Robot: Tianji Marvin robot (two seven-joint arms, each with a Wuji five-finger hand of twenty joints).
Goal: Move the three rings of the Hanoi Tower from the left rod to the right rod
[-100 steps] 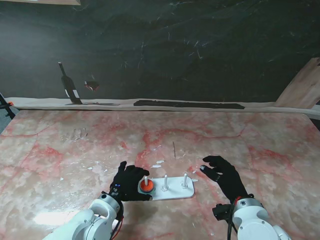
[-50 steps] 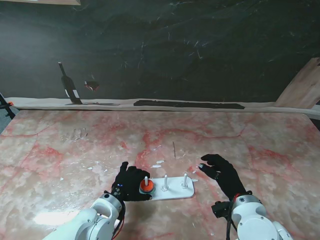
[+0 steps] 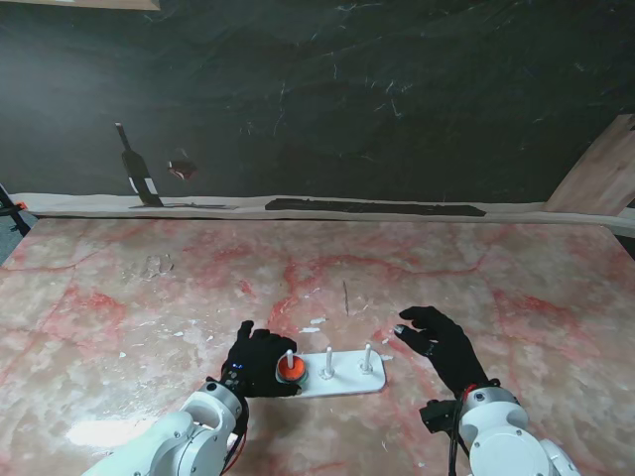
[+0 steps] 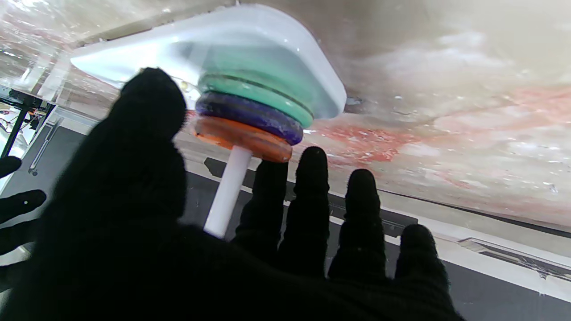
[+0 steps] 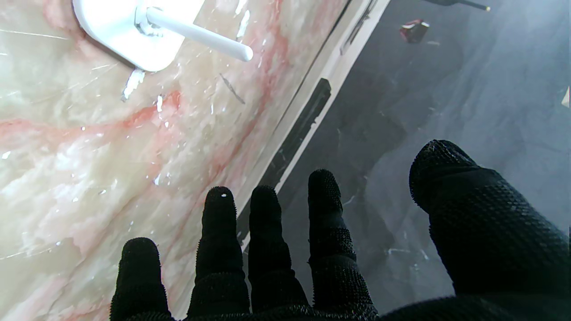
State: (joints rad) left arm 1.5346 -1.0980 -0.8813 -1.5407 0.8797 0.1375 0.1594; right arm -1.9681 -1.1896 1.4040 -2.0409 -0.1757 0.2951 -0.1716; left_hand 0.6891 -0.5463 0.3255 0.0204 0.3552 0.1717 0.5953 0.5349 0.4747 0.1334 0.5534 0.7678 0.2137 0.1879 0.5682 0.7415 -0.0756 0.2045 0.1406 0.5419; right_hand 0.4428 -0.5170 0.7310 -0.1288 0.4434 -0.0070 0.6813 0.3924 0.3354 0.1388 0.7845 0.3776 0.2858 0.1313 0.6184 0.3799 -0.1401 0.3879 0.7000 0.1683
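Low in the stand view, just left of centre, the three rings sit stacked on the left rod (image 3: 289,356) of the white base (image 3: 342,384): orange ring (image 4: 243,138) outermost, purple ring (image 4: 250,114) next, green ring (image 4: 256,91) against the base. The left hand (image 3: 256,362) cups the stack with fingers spread, its grasp not yet closed as far as I can tell, while the right hand (image 3: 442,347) hovers released, right of the right rod (image 3: 367,356). The rings look light, rigid and smooth, likely slippery, so pinch the orange one at opposite rim edges and lift along the rod's upright long axis, keeping it flat.
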